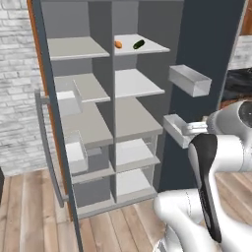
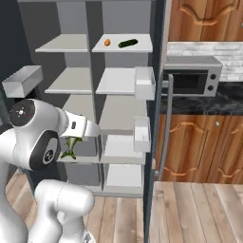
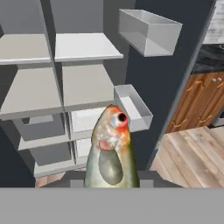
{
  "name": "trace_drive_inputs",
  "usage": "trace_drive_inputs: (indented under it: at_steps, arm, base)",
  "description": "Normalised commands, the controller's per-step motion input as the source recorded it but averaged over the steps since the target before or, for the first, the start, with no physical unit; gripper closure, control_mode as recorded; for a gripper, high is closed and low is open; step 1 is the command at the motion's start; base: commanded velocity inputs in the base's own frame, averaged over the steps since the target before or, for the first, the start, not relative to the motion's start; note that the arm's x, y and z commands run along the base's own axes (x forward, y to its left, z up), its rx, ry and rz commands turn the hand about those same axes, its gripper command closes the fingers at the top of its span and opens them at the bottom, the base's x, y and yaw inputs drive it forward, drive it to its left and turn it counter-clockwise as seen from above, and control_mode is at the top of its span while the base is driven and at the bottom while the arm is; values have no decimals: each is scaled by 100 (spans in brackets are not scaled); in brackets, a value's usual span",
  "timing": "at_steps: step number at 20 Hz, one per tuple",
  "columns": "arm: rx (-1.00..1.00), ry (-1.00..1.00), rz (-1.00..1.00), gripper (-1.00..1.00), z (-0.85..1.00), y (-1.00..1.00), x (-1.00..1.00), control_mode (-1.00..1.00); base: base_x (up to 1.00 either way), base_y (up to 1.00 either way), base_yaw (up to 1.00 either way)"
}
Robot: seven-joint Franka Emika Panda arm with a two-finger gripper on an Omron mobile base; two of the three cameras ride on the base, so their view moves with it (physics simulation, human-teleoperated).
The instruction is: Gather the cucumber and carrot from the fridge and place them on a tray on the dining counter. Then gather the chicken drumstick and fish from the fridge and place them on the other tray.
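Room: kitchen with pale wood plank floor (image 1: 29,206), white brick wall at the left, brown wooden cabinets (image 2: 204,142) and a grey microwave (image 2: 192,78) on a dark countertop to the right.
Fridge: tall grey open fridge (image 1: 125,118), two columns of pale shelves, dark doors swung wide, white door bins (image 3: 146,30) on them.
Top shelf: small orange carrot (image 1: 118,44) and dark green cucumber (image 1: 139,45) lie near each other on the upper right shelf, apart, not touching.
Fish: grey-green fish with an orange-red head (image 3: 111,151), upright in the hand view, head up, in front of the lower shelves; in the right base view its greenish tail hangs under the white wrist.
Fingers: closed narrow on the fish (image 3: 111,181), tips themselves hidden behind its body.
Arm: white arm bent in front of the fridge, wrist level with the lower shelves.
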Motion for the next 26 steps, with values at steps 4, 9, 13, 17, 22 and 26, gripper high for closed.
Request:
trace_drive_inputs:
  at_steps: [4, 9, 13, 17, 22, 26]
  arm:
    - [0, 0, 0, 100, 0, 0, 0, 100]
    - [0, 0, 0, 100, 0, 0, 0, 100]
    - [0, 0, 0, 100, 0, 0, 0, 100]
    - [0, 0, 0, 100, 0, 0, 0, 100]
    - [0, 0, 0, 100, 0, 0, 0, 100]
    - [0, 0, 0, 100, 0, 0, 0, 100]
  base:
    - [-99, 21, -9]
    - [-100, 22, -9]
    - [-100, 22, -10]
    - [-100, 20, -12]
    - [-100, 10, -14]
    - [-100, 0, -16]
